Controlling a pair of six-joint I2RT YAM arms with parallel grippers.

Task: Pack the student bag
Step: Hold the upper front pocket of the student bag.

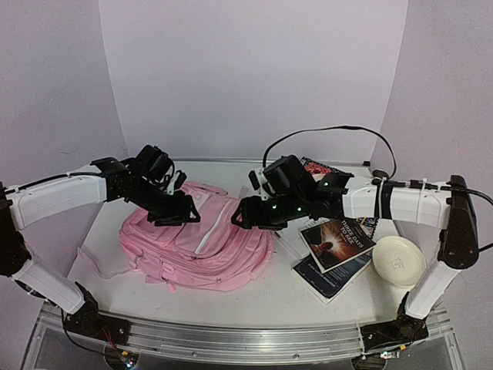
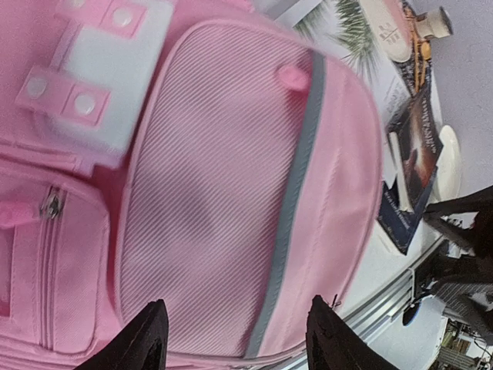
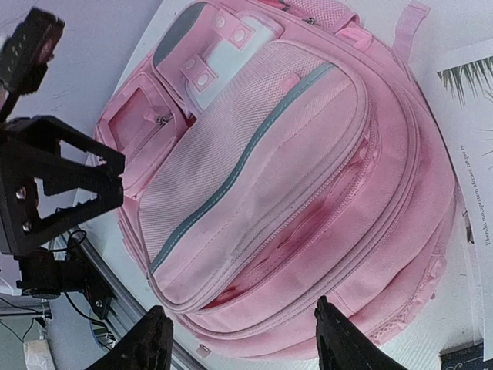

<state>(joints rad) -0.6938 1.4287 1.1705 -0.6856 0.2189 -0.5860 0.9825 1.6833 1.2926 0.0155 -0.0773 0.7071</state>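
The white counter (image 1: 254, 304) carries the student bag (image 1: 202, 245), lying front-up left of centre. The left end effector (image 2: 235, 320) and right end effector (image 3: 240, 324) hang spread and empty above it. It is probably best for one to pin the fabric while the other draws a zip.

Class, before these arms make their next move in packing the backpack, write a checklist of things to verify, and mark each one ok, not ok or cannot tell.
1. Left claw open and empty, above the student bag: ok.
2. Right claw open and empty: ok.
3. Student bag lying front up on the table: ok.
4. Main zip open wide enough to load: cannot tell; a dark gap shows along it, but its extent is unclear.
5. Books uncovered, stacked to the right of the bag: ok.
6. The two claws apart from each other: ok.
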